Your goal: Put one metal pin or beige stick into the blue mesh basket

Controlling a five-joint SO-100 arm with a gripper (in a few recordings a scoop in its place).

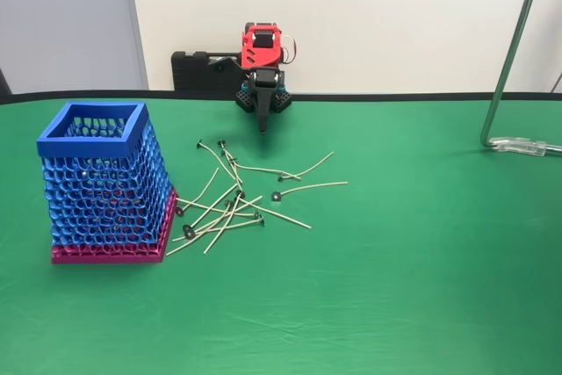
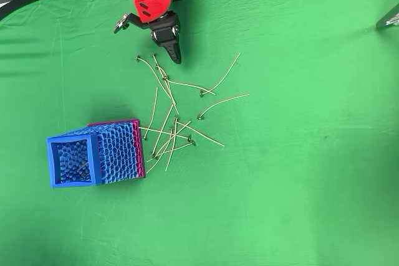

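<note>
Open green cloth right of tangled sticks; basket left.

- The desk is lying under a green cloth, wrinkling slightly in the overhead view.
- The blue mesh basket is standing upright on its magenta base at the desk's left side in the fixed view.
- A loose pile of thin beige sticks with small metal ends is lying just beside the basket, the sticks crossing one another, some nearly touching its base.
- A bent metal stand is resting on the cloth at the right edge.
</note>
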